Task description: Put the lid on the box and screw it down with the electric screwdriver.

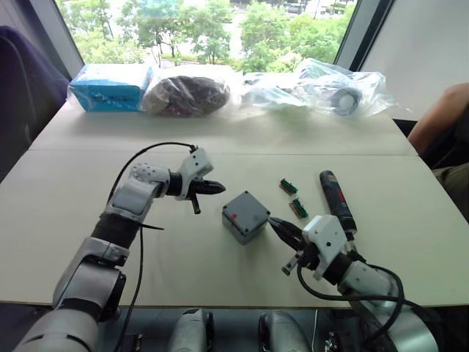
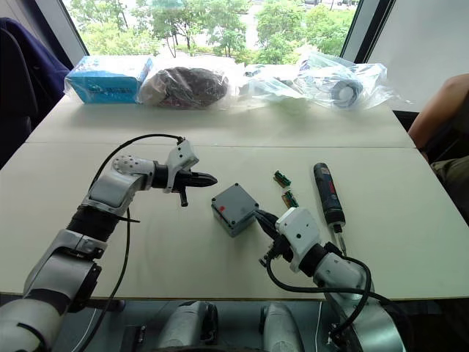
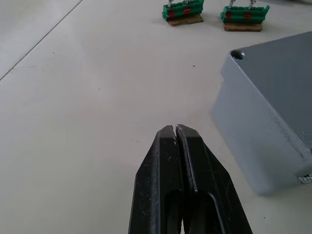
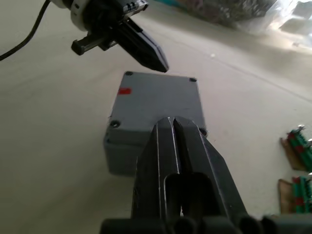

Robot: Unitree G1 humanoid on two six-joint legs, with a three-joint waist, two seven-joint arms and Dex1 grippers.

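The grey box (image 1: pixel 245 216) stands closed at mid-table, its lid (image 4: pixel 156 100) seated on top with a small red mark and screw holes at the corners. My left gripper (image 1: pixel 220 188) is shut and empty. It hovers just left of the box, pointing at it, and a small gap separates them. My right gripper (image 1: pixel 275 222) is also shut and empty, its tip close to the box's right side. The black electric screwdriver (image 1: pixel 337 202) lies flat on the table to the right of the box, untouched.
Two small green pieces (image 1: pixel 288 186) (image 1: pixel 297 209) lie between box and screwdriver. Along the far table edge sit a blue packet (image 1: pixel 110 88), a dark bagged bundle (image 1: pixel 187 94) and clear plastic bags (image 1: pixel 330 92). A person's arm (image 1: pixel 440 117) rests at the right edge.
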